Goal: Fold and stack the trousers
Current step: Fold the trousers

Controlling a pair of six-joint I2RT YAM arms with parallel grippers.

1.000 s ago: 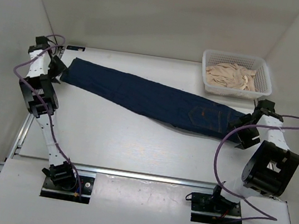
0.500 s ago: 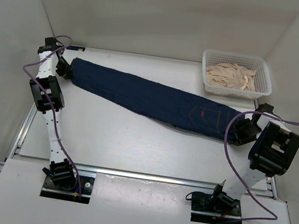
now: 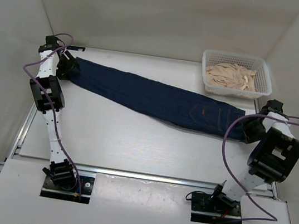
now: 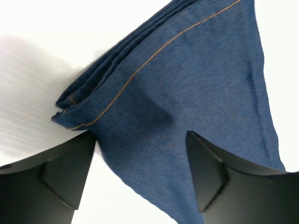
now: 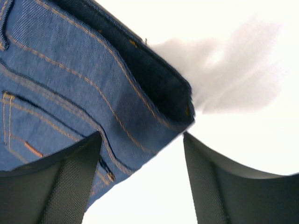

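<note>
- While the trousers (image 3: 157, 99) lie stretched full length across the bench (image 3: 133, 143), running on a slant from the far left down to the near right, an arm stands at each end of them.
- They are doubled lengthwise into one long dark blue strip, flat on the bench, with the leg ends at the left and the waist at the right.
- At the leg ends sits the left pincer (image 3: 69, 66). In its wrist view the two dark fingers (image 4: 60, 177) stand wide apart with the layered hem between them. The denim lies loose and unpinched, so this pincer is released.
- An orange seam runs along the top layer of the leg, and the stacked hem edges show at the corner.
- At the waist end sits the right pincer (image 3: 248, 129). Its fingers (image 5: 219, 186) are spread as well, with the waistband corner reaching into the gap and bare bench showing between them, so it too is released.
- Pocket stitching in orange thread shows on the denim beside the right pincer's left finger.
- A white basket (image 3: 264, 78) holding pale beige cloth (image 3: 231, 76) stands at the far right corner of the bench, just beyond the waist end and apart from the trousers.
</note>
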